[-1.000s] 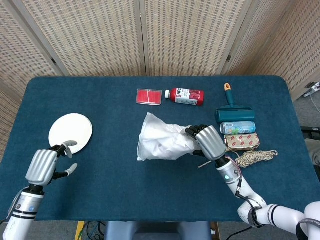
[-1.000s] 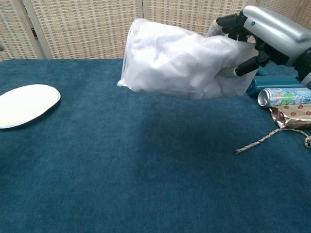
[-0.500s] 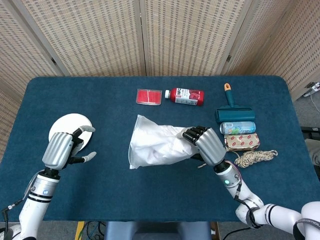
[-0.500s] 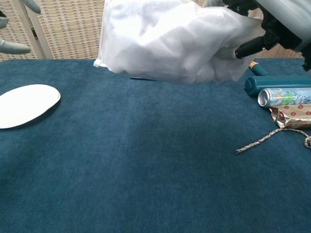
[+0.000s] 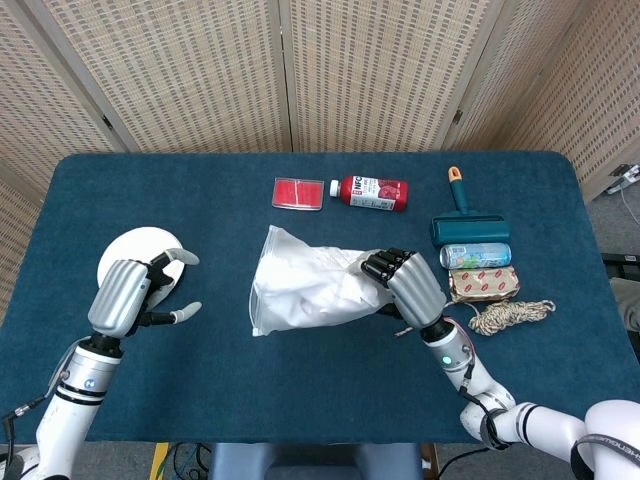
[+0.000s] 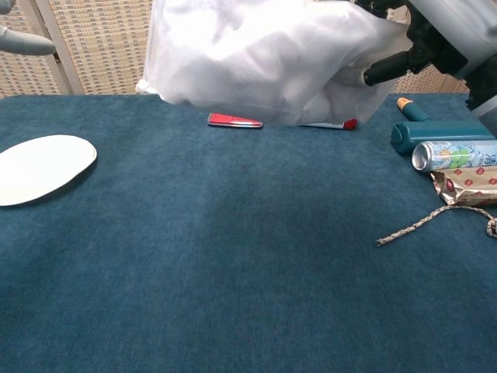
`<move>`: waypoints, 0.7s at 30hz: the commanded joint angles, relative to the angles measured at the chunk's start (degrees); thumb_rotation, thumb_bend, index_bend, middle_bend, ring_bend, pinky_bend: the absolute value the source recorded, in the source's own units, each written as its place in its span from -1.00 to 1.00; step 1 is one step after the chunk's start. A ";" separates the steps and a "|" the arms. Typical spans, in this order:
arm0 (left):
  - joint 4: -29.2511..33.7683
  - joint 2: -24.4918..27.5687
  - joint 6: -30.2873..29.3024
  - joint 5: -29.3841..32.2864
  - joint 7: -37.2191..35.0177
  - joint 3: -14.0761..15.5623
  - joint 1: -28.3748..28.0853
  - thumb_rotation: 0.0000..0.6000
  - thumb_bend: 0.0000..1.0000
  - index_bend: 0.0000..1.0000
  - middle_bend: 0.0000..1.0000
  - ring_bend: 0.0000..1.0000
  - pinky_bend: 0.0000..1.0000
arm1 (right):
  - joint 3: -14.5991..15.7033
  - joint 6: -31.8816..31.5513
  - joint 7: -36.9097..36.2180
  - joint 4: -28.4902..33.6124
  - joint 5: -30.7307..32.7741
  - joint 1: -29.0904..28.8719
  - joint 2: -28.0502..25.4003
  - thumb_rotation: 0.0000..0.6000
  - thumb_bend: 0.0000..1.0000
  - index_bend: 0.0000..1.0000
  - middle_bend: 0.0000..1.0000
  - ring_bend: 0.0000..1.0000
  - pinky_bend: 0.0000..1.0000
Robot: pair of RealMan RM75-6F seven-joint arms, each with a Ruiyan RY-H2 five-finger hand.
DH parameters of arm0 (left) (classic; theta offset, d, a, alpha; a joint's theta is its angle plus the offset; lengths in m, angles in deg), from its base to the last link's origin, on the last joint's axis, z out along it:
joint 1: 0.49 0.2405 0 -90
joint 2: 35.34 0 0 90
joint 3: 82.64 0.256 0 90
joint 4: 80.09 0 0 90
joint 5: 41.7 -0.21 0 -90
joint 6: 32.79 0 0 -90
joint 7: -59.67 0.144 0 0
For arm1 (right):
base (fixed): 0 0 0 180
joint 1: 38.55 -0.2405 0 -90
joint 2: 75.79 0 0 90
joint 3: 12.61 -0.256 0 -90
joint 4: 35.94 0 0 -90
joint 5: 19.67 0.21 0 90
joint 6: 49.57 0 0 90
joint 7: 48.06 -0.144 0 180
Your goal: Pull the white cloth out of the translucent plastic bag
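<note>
right hand fingers clamp bag's right end, cloth inside, off counter | bag lies left-right | left hand spread, empty

light: bright, even, from overhead | shadows: soft, faint patch on table under lifted bag | glare: bag whites near blown out | focus: sharp, head view slightly bowed at edges

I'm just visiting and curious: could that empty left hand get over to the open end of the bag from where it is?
Probably yes. The left hand is open, and only bare table lies between it and the bag, which the right hand holds aloft.
</note>
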 commanded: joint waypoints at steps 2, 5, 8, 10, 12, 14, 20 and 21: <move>1.37 0.83 1.53 1.08 -0.26 -0.23 -1.10 1.00 -0.85 -0.24 1.00 0.79 1.00 | -0.35 -0.66 -0.54 -1.13 -0.03 -0.43 1.03 1.00 0.29 0.20 0.37 0.27 0.48; 1.99 1.01 2.49 1.66 0.16 -0.36 -2.11 1.00 -0.85 -0.24 1.00 0.79 1.00 | -0.52 -1.26 -1.25 -2.11 -0.14 -0.77 1.96 1.00 0.30 0.20 0.37 0.27 0.48; 2.28 0.96 2.79 2.04 0.32 -0.56 -2.78 1.00 -0.85 -0.25 1.00 0.79 1.00 | -0.50 -1.55 -1.57 -2.90 -0.33 -1.08 2.58 1.00 0.31 0.20 0.37 0.27 0.48; 2.46 0.88 2.63 2.15 0.26 -0.71 -3.08 1.00 -0.85 -0.26 1.00 0.79 1.00 | -0.44 -1.64 -1.60 -3.36 -0.45 -1.30 2.94 1.00 0.31 0.20 0.37 0.27 0.48; 2.71 0.86 2.39 2.08 0.02 -0.73 -3.22 1.00 -0.85 -0.27 1.00 0.79 1.00 | -0.32 -1.61 -1.61 -3.71 -0.52 -1.48 3.22 1.00 0.31 0.20 0.37 0.27 0.48; 3.15 0.96 2.24 2.10 -0.46 -0.63 -3.23 1.00 -0.85 -0.27 1.00 0.79 1.00 | -0.20 -1.55 -1.66 -4.00 -0.54 -1.65 3.51 1.00 0.31 0.20 0.37 0.27 0.48; 4.35 1.60 2.68 1.65 -1.57 0.23 -3.35 1.00 -0.86 -0.26 1.00 0.79 1.00 | -0.04 -1.80 -1.91 -5.00 -0.72 -2.19 4.69 1.00 0.31 0.20 0.37 0.27 0.48; 4.54 1.80 2.90 1.60 -1.66 0.34 -3.44 1.00 -0.86 -0.26 1.00 0.79 1.00 | -0.05 -1.85 -1.85 -5.14 -0.78 -2.29 4.84 1.00 0.31 0.20 0.37 0.27 0.48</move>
